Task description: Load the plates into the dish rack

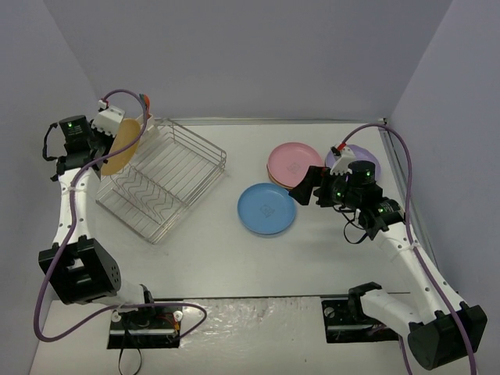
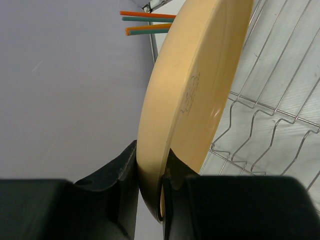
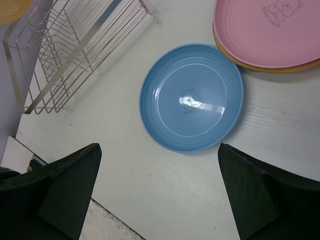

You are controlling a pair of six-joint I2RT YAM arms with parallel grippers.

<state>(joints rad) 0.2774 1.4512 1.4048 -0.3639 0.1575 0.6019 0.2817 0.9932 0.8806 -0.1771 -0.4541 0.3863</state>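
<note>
One round pale-yellow plate (image 1: 125,146) stands on edge over the 10 o'clock corner of the rectangular silver wire dish rack (image 1: 160,191). The left gripper (image 2: 150,169) has it pinched at the rim. By my judgement it is not yet seated. To finish well, keep the plate upright and line its rim with a dip in the wavy base wires. Lower it until the wire bears the weight, and only then let go. Give the orange and teal sticks (image 2: 147,22) at its 12 o'clock a berth. The right gripper (image 3: 160,187) hangs spread wide and empty above the round blue plate (image 1: 267,208). That plate lies flat on the white table (image 1: 234,266), at 7 o'clock of the round pink plate (image 1: 293,160).
</note>
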